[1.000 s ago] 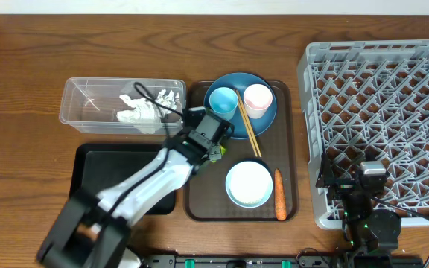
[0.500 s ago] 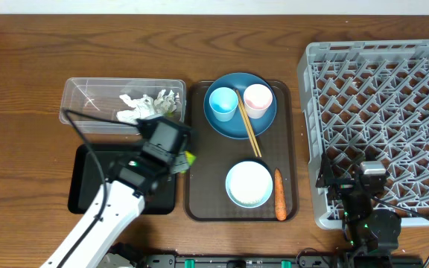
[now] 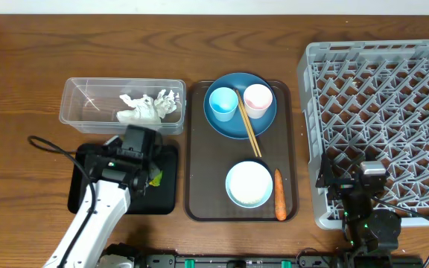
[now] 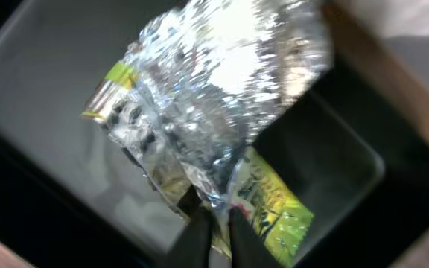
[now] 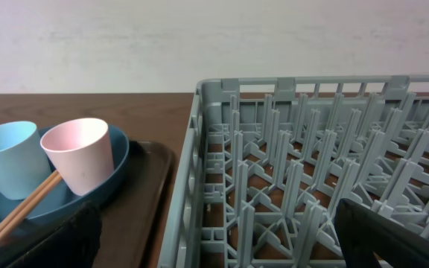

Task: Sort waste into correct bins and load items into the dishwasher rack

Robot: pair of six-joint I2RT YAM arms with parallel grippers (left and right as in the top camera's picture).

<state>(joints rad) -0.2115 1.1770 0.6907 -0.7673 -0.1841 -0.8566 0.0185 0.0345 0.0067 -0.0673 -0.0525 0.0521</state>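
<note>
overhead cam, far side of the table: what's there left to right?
clear plastic tub → light-blue cup → pink cup → grey dishwasher rack

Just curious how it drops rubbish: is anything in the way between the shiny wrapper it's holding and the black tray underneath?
Nothing visible stands in the way. The foil wrapper hangs pinched in the left gripper right above the black tray, and the wrist view shows only tray floor beneath it.

Brown wooden table (image 3: 21, 74), pale wall (image 5: 199, 37)
</note>
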